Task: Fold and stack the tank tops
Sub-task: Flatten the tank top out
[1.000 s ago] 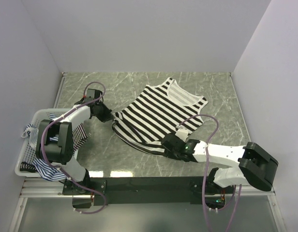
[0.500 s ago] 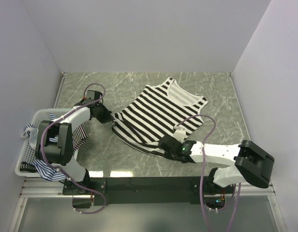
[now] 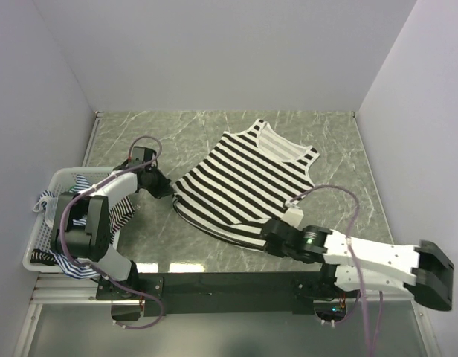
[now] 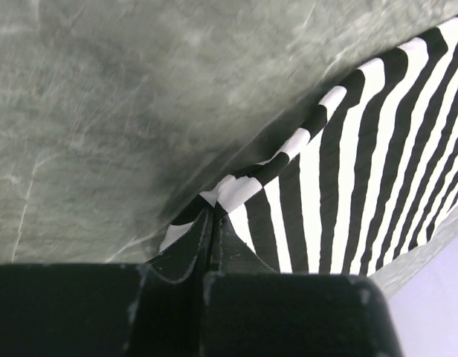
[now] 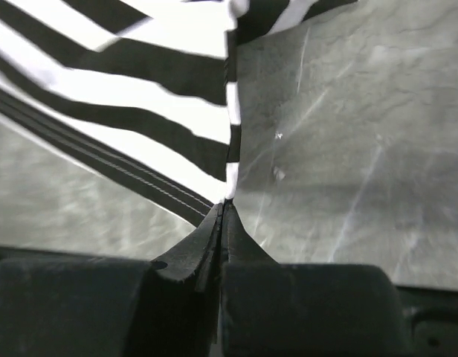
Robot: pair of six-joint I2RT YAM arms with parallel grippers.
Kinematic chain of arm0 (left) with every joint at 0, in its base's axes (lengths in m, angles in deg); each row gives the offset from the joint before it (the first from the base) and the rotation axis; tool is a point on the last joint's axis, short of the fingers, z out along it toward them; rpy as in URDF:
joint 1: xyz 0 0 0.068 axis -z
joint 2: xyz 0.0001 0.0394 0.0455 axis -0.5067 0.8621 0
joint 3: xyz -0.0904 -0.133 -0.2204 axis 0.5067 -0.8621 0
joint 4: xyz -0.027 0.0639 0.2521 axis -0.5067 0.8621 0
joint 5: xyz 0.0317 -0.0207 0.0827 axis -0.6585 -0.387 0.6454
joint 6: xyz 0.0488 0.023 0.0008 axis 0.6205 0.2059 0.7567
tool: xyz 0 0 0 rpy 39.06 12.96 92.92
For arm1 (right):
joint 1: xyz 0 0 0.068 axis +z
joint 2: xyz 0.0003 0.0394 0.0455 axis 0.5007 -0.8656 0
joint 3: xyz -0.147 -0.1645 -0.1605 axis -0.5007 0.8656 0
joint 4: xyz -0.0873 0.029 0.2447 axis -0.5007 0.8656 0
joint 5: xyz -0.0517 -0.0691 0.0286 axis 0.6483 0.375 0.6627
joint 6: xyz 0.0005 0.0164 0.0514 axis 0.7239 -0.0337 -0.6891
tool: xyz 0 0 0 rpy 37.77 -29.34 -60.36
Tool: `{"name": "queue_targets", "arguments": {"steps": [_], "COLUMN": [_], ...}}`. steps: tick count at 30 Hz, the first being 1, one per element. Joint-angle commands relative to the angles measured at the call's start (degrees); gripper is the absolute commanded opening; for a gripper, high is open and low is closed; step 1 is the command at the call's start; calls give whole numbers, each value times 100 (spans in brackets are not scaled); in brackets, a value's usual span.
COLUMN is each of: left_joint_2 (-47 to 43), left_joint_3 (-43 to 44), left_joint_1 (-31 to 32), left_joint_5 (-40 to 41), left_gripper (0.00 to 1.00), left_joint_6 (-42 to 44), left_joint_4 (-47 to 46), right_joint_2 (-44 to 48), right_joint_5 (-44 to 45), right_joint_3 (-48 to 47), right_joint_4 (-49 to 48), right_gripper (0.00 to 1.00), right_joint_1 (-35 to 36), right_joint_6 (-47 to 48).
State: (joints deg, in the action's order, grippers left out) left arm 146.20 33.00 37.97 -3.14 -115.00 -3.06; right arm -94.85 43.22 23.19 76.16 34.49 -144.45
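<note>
A black-and-white striped tank top [image 3: 244,175] lies spread on the marble table, neck toward the back right. My left gripper [image 3: 168,189] is shut on its left hem corner [image 4: 221,195], the cloth pinched between the tips [image 4: 213,214]. At the front, my right gripper [image 3: 268,233] is shut on the bottom right hem corner [image 5: 230,175], with the striped edge running up from its closed tips [image 5: 226,204]. More tank tops [image 3: 119,210] with thinner stripes lie heaped in the basket at the left.
A white mesh basket [image 3: 59,178] stands at the table's left edge, next to the left arm. Grey walls close in the back and both sides. The black arm rail [image 3: 229,285] runs along the near edge.
My right gripper closed on the hem corner and drew back to the right toward the near edge, pulling the hem taut. The left gripper shifted slightly with its corner.
</note>
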Motion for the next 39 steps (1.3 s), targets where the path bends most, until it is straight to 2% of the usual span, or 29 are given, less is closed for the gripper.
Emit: {"name": "queue_targets", "arguments": {"steps": [1, 6, 8, 10, 13, 17, 20, 21, 23, 24, 26, 27, 29, 30, 32, 34, 36, 39], "left_joint_2": [-329, -548, -750, -891, -989, -490, 107, 310, 1010, 1268, 2169, 2497, 3447, 3728, 4231, 4311, 4268, 3970], "left_joint_3": [-99, -47, 49, 233, 636, 1568, 2674, 3400, 4229, 5043, 6117, 7263, 8315, 9103, 9409, 9253, 9208, 8780], "left_joint_1": [-23, -23, -23, -23, -32, -32, -50, -41, -50, -41, -76, -102, -199, -243, -410, -515, -656, -735], "left_joint_5": [-183, -665, -797, -938, -1184, -1509, -1431, -1405, -1439, -1527, -1563, -1563, -1598, -1633, -1677, -1633, -1615, -1755], "left_gripper": [1, 1, 1, 1, 1, 1, 1, 1, 1, 1, 1, 1, 1, 1, 1, 1, 1, 1], "left_joint_6": [179, 302, 346, 337, 39, -663, -1174, -1331, -1499, -1656, -1711, -1789, -1965, -2279, -2710, -3090, -2873, -2538], "left_joint_4": [-144, -100, -108, -169, -432, -1028, -1452, -1540, -1637, -1942, -1928, -1858, -2006, -2390, -3032, -3979, -4090, -4248], "right_joint_2": [712, 1240, 1250, 1249, 1119, -64, -1162, -1446, -2278, -2553, -3473, -3783, -4695, -5005, -5594, -5598, -5273, -5018], "right_joint_5": [383, 768, 919, 789, 341, -406, -890, -996, -1547, -1655, -1962, -1998, -2147, -2270, -2437, -2718, -2676, -2623], "right_joint_3": [-221, -956, -1300, -1714, -2320, -3725, -5078, -5743, -6467, -7175, -8091, -9097, -10147, -11232, -12022, -11877, -11078, -10523], "right_joint_4": [878, 1405, 1563, 1372, 704, 221, 45, -8, -201, -272, -325, -264, -159, -158, -402, -1025, -1861, -2206], "right_gripper": [0, 0, 0, 0, 0, 0, 0, 0, 0, 0, 0, 0, 0, 0, 0, 0, 0, 0], "right_joint_1": [42, -28, -229, -913, -2152, -3550, -4421, -4606, -5228, -5414, -5713, -5776, -5811, -5881, -5987, -6137, -6146, -6146], "right_joint_6": [-281, -106, 252, 753, 2314, 3529, 4145, 4253, 4411, 4429, 4473, 4482, 4605, 4614, 4500, 4281, 4332, 4420]}}
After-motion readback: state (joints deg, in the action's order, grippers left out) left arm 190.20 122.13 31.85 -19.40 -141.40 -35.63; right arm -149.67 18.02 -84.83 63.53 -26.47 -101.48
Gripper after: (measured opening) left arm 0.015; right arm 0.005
